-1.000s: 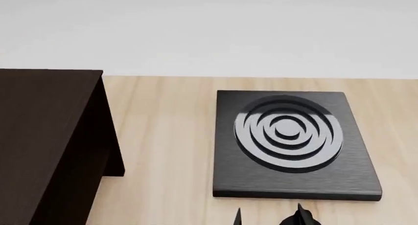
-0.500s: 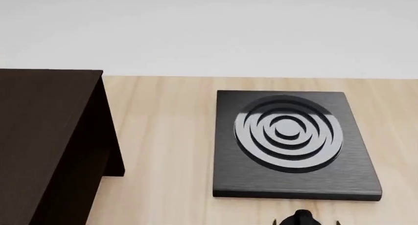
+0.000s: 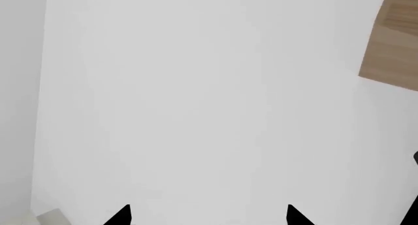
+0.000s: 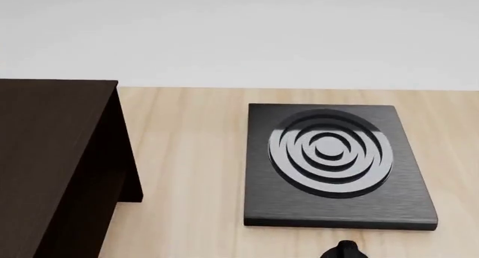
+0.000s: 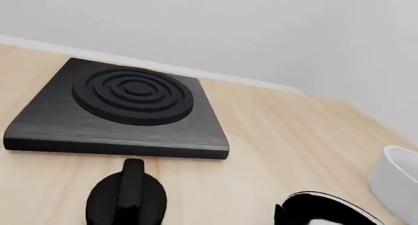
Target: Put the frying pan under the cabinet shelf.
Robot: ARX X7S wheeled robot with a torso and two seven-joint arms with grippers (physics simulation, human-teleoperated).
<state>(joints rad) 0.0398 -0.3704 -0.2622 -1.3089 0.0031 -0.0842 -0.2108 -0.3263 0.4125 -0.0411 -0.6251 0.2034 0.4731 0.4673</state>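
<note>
Nearest you, at the edge of the right wrist view, sits the frying pan [image 5: 326, 210]. Only an arc of its thin silvery rim and a patch of glossy black inside show. The handle is out of sight, so its long axis cannot be read. It rests on the surface [image 5: 287, 137] with the white bowl [image 5: 398, 178] near it, closer to you than the burner plate [image 4: 337, 162], and the head view misses it altogether.

Your right arm looks the nearer one. Of it you see just the dark fingertips, and they stand apart. The left gripper [image 3: 207, 216] faces blank white, jaws released and empty.

Farther off to your left stands the cabinet shelf [image 4: 53, 157], well apart from the pan.
</note>
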